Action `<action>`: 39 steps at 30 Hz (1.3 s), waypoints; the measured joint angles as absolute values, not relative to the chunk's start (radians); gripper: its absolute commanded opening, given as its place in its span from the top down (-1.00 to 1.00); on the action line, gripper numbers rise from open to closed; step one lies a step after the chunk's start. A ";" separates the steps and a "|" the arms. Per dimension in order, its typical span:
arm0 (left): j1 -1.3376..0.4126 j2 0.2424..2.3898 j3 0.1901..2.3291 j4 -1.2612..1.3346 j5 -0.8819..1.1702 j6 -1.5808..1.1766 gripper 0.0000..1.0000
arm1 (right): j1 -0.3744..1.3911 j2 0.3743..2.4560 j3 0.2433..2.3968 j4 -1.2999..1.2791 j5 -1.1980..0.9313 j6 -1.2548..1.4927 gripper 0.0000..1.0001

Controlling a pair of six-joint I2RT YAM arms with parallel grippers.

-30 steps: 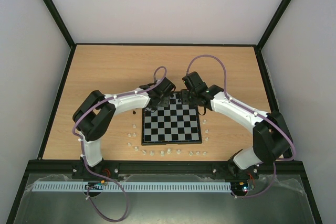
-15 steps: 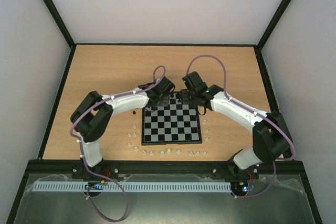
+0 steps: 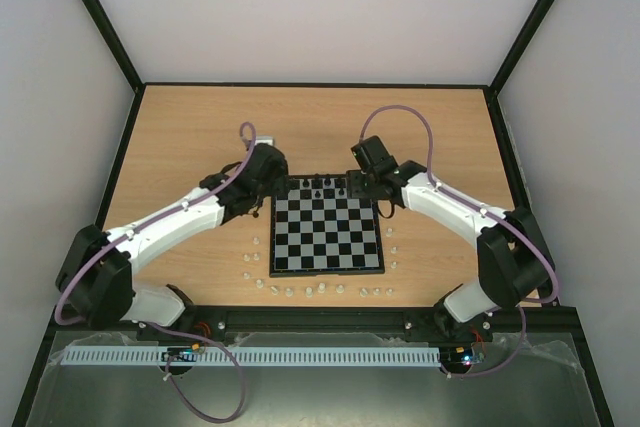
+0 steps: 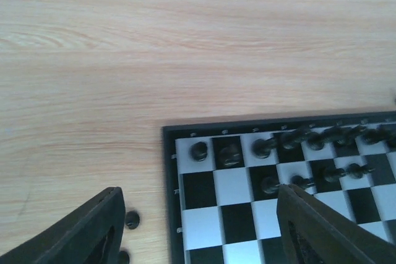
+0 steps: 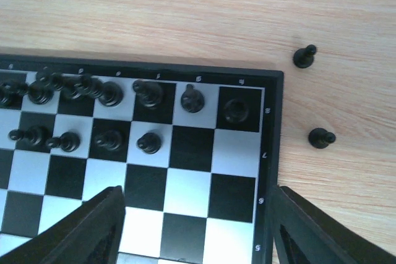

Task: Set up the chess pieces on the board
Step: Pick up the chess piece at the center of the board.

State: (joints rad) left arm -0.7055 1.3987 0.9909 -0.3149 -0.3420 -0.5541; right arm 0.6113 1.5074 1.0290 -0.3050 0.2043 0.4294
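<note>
Two loose black pieces [image 5: 304, 57] beside board [image 5: 270, 153] corner | back-row ones overlap, unclear | my left claw [image 4: 199, 195] open, empty | my right claw [image 5: 197, 193] open, fingers [image 5: 93, 227] cropped

I count one board [image 3: 328, 237], twelve black pieces [image 5: 150, 142] on it, eight in the far row and four in the next, four more black ones beside it, about fifteen white pieces [image 3: 310, 293], and two arms [image 3: 170, 225].
</note>
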 measured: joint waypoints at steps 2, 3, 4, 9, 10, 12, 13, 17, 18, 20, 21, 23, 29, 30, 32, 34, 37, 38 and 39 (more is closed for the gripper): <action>-0.683 1.369 0.938 -0.295 -0.341 -0.550 -0.90 | 0.590 1.507 1.022 -0.298 0.199 0.431 -0.71; -0.673 1.362 0.918 -0.288 -0.341 -0.545 -0.97 | 0.577 1.507 1.019 -0.294 0.196 0.436 -0.91; -0.665 1.359 0.904 -0.281 -0.340 -0.536 -0.98 | 0.562 1.507 1.016 -0.292 0.192 0.440 -0.98; -0.632 1.353 0.860 -0.240 -0.332 -0.527 -0.98 | 0.481 1.508 1.014 -0.286 0.186 0.445 -0.97; -0.625 1.350 0.850 -0.229 -0.324 -0.525 -0.98 | 0.463 1.509 1.014 -0.286 0.187 0.449 -0.97; -0.611 1.348 0.839 -0.218 -0.308 -0.524 -0.98 | 0.432 1.517 1.014 -0.286 0.189 0.455 -0.96; -0.606 1.348 0.836 -0.214 -0.299 -0.524 -0.98 | 0.415 1.527 1.015 -0.286 0.190 0.458 -0.91; -0.595 1.345 0.831 -0.207 -0.280 -0.524 -0.98 | 0.361 1.584 1.024 -0.287 0.190 0.464 -0.65; -0.595 1.341 0.830 -0.207 -0.277 -0.523 -0.98 | 0.351 1.600 1.025 -0.286 0.189 0.465 -0.57; -0.595 1.330 0.829 -0.205 -0.273 -0.523 -0.98 | 0.335 1.630 1.025 -0.286 0.187 0.465 -0.42; -0.595 1.325 0.829 -0.203 -0.271 -0.524 -0.98 | 0.327 1.647 1.026 -0.287 0.184 0.466 -0.33; -0.595 1.316 0.829 -0.198 -0.269 -0.524 -0.98 | 0.318 1.675 1.026 -0.286 0.178 0.467 -0.26; -0.595 1.313 0.829 -0.192 -0.266 -0.524 -0.98 | 0.312 1.719 1.031 -0.285 0.150 0.467 -0.06; -0.595 1.313 0.829 -0.193 -0.266 -0.523 -0.98 | 0.312 1.721 1.034 -0.285 0.145 0.467 0.00; -0.595 1.313 0.829 -0.192 -0.266 -0.523 -0.98 | 0.312 1.725 1.041 -0.284 0.139 0.466 0.15; -0.595 1.313 0.829 -0.192 -0.266 -0.524 -0.98 | 0.313 1.729 1.049 -0.283 0.134 0.461 0.29; -0.595 1.313 0.829 -0.192 -0.266 -0.524 -0.97 | 0.312 1.738 1.060 -0.279 0.131 0.458 0.40; -0.595 1.313 0.829 -0.192 -0.266 -0.524 -0.97 | 0.312 1.742 1.063 -0.278 0.130 0.457 0.42; -0.595 1.313 0.829 -0.192 -0.266 -0.523 -0.98 | 0.312 1.747 1.065 -0.277 0.128 0.456 0.43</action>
State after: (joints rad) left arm -0.5949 1.3132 0.8291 -0.1925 -0.2661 -0.5232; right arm 0.3122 1.7466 1.0645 -0.2771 0.1284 0.4561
